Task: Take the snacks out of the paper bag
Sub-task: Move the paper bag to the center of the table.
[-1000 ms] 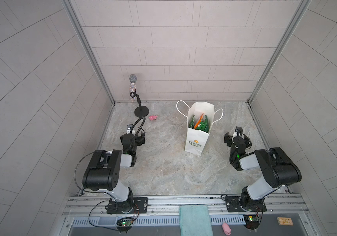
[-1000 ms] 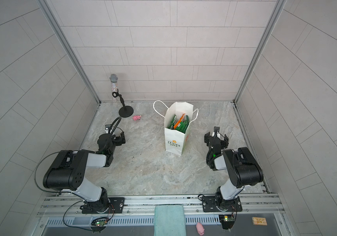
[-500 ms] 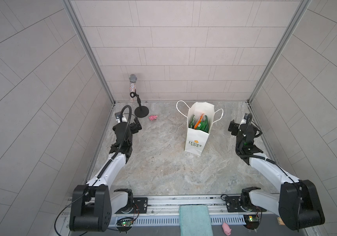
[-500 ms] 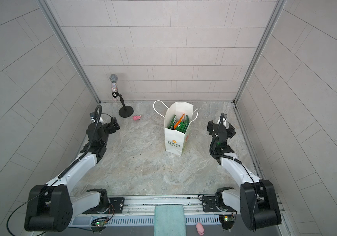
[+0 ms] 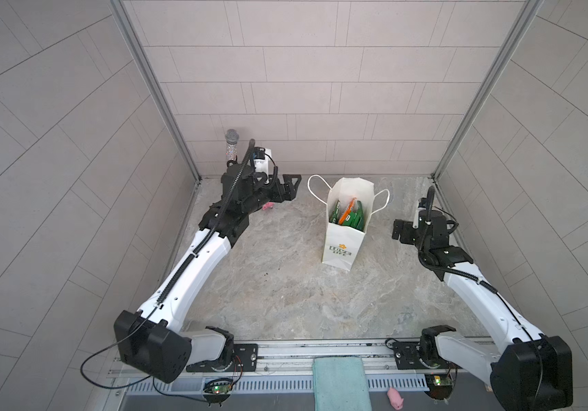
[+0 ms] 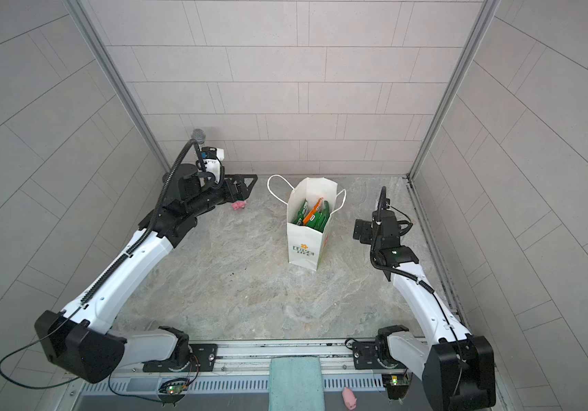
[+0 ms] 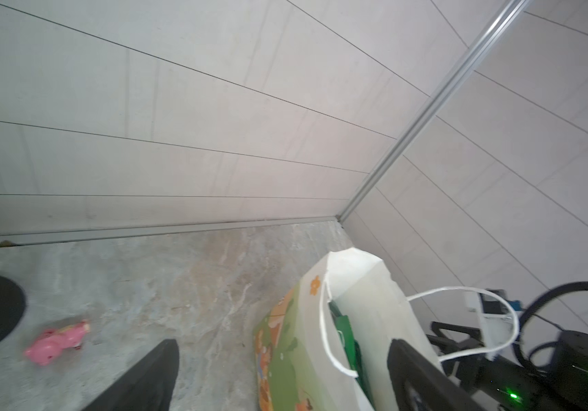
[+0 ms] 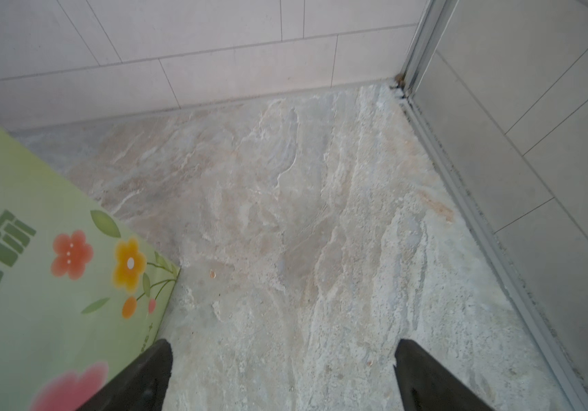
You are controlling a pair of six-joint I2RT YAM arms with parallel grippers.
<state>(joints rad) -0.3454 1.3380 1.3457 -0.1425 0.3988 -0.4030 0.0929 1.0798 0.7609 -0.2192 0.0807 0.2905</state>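
the bag (image 5: 339, 245) stands upright on the table (image 5: 285, 284), snacks (image 5: 347, 213) inside, between the left gripper (image 5: 290, 186) and the right gripper (image 5: 396, 230), both spread wide, empty, near it.

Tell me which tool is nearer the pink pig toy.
Left. The left tool hovers close by the pink pig toy; the right tool sits beyond the paper bag.

pale tiled walls (image 5: 303, 89) are enclosing a mottled grey stone tabletop (image 5: 285, 291); aluminium corner posts (image 5: 155, 89) are rising upper left and right.
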